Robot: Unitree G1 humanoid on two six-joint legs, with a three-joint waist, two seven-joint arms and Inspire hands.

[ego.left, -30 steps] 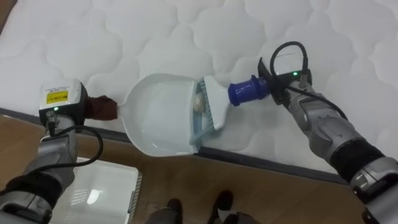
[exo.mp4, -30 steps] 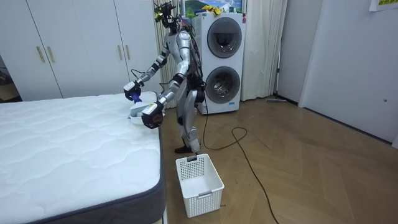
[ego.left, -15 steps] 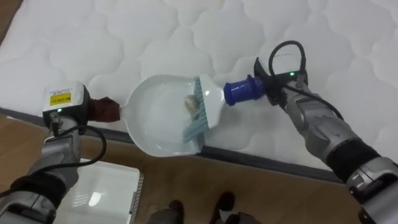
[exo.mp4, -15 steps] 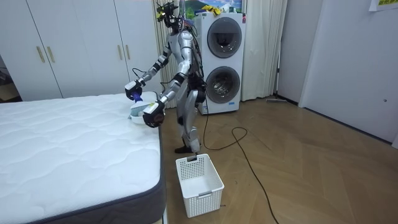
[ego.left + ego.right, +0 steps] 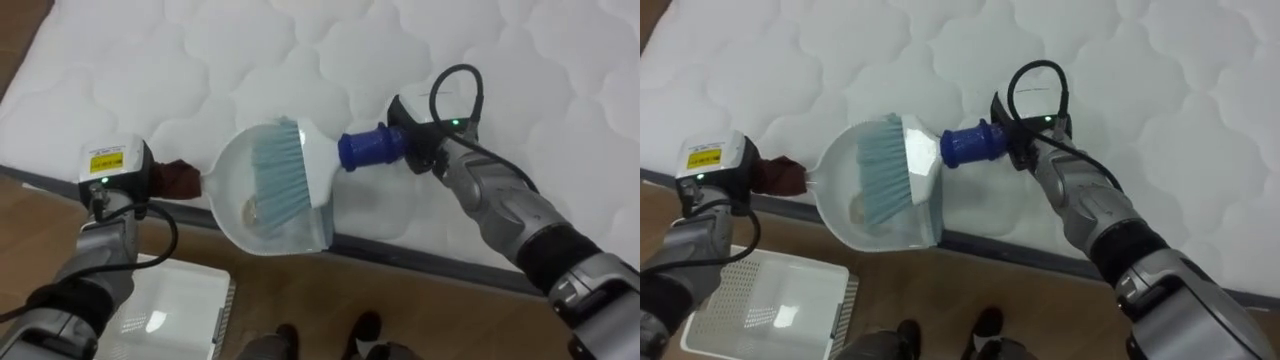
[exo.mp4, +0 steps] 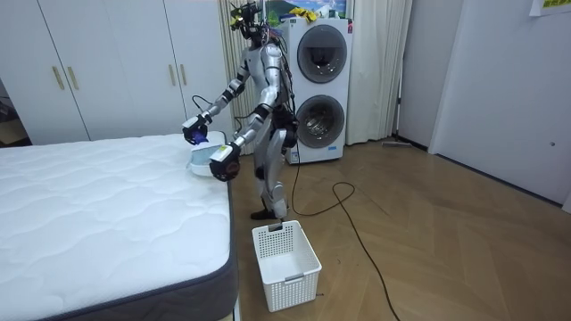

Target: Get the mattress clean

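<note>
Right hand fingers: you have the right hand (image 5: 418, 148) curled round the end of the brush's blue handle (image 5: 367, 148), and it is a firm wrap with no gap showing.
Brush: the brush (image 5: 318, 165) runs from that hand toward the robot's left. Its pale blue bristles (image 5: 272, 182) lie over the middle and right of the dustpan, with the tips pointing left toward the pan's grip.
Left hand fingers: your left hand (image 5: 118, 172) is closed on the dark red grip (image 5: 180, 181) at the back of the pan. The back of the hand covers most of the fingers, so you cannot judge how tight the hold is.
Dustpan: the white dustpan (image 5: 228, 190) sits at the near edge of the bed. Its far part is over the mattress and its near part hangs out past the dark border (image 5: 430, 262) above the floor (image 5: 400, 300).
Debris: a small pale lump (image 5: 254, 211) lies inside the pan, just left of the bristle tips.
Mattress: the white quilted mattress (image 5: 250, 60) looks bare around the pan.
Basket: a white slatted basket (image 5: 170, 305) stands on the wood floor below your left arm, near the bed's side.
Stance: in the room view your robot stands upright at the bed's corner with both arms reaching over it. The stacked washing machines (image 6: 318, 85) are behind it and white wardrobe doors (image 6: 116, 67) are at the room view's left.
</note>
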